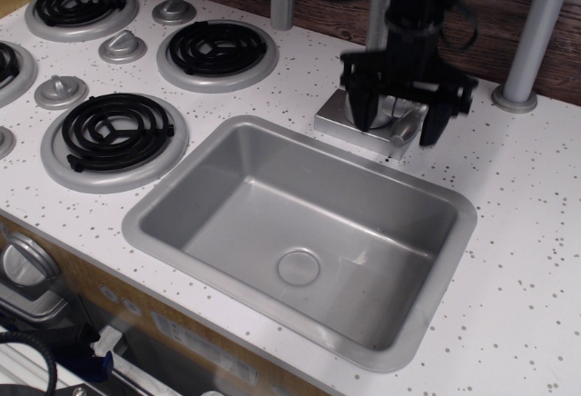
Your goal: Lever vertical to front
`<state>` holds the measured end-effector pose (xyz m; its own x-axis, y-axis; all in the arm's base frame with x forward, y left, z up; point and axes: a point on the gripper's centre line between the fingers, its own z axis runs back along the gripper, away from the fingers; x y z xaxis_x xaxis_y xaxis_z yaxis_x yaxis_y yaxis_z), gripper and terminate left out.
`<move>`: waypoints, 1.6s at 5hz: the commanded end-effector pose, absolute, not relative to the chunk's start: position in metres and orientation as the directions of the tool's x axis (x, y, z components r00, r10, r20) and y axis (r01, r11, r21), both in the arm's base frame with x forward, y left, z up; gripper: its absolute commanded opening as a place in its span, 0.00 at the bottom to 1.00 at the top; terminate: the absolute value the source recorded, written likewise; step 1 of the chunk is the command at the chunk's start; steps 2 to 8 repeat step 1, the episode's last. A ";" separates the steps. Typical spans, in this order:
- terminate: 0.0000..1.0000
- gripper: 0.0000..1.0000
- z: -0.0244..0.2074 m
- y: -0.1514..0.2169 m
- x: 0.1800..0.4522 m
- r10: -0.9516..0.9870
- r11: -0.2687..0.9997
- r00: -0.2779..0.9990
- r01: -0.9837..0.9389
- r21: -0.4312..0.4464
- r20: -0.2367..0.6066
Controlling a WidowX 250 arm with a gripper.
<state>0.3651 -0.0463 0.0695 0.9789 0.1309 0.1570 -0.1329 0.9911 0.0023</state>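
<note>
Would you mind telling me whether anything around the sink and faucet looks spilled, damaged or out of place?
Nothing stands out. The sink is dry with nothing in it, and the counter shows only its speckle pattern. The lever tilts forward toward the sink between the fingers of the open gripper, which fits the task.

Fingers (361, 105) straddle the lever (403, 130) (tilted forward).

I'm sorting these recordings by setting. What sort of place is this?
Most likely a toy kitchen counter: a speckled white countertop with a metal sink, coil burners with knobs, and a faucet lever between the pincer fingers.
</note>
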 end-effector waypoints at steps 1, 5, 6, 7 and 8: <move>1.00 1.00 0.122 -0.045 0.356 0.144 0.989 0.962 -0.150 0.010 0.232; 1.00 1.00 0.122 -0.045 0.356 0.144 0.989 0.962 -0.150 0.010 0.232; 1.00 1.00 0.122 -0.045 0.356 0.144 0.989 0.962 -0.150 0.010 0.232; 1.00 1.00 0.122 -0.045 0.356 0.144 0.989 0.962 -0.150 0.010 0.232; 1.00 1.00 0.122 -0.045 0.356 0.144 0.989 0.962 -0.150 0.010 0.232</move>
